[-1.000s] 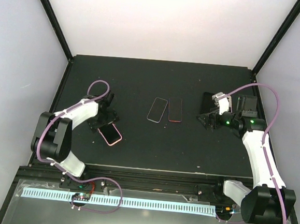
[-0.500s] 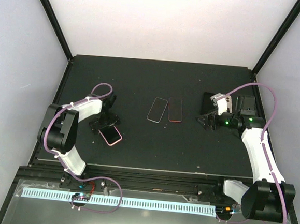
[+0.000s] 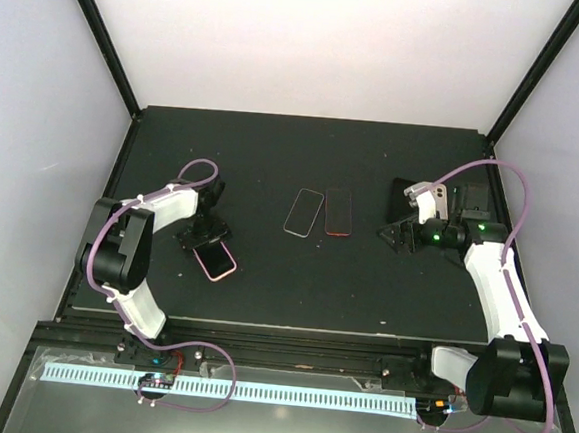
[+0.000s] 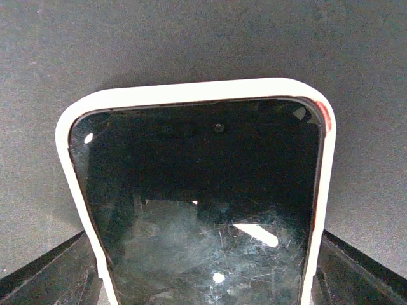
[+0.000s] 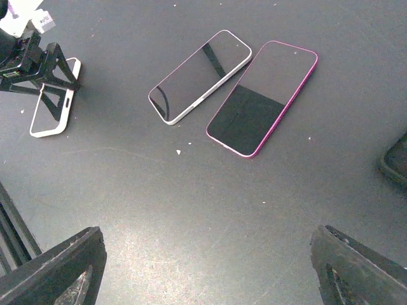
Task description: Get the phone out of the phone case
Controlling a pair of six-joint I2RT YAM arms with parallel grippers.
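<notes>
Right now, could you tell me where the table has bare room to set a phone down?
The back strip of the table, behind the white phone and pink phone, is bare. So is the near strip between the cased phone and the right hand. Crowded: the right back corner, with dark items by that hand.

Soft light from above washes the far wall [image 3: 314, 38] near white in the top view, while the matte black table [image 3: 295, 277] stays dim with faint shadows. In the left wrist close-up, white glare spots dot the scratched screen of the cased phone [image 4: 203, 210]; the right wrist view is sharp mid-table, its fingers [image 5: 57, 267] blurred at the near corners.
</notes>
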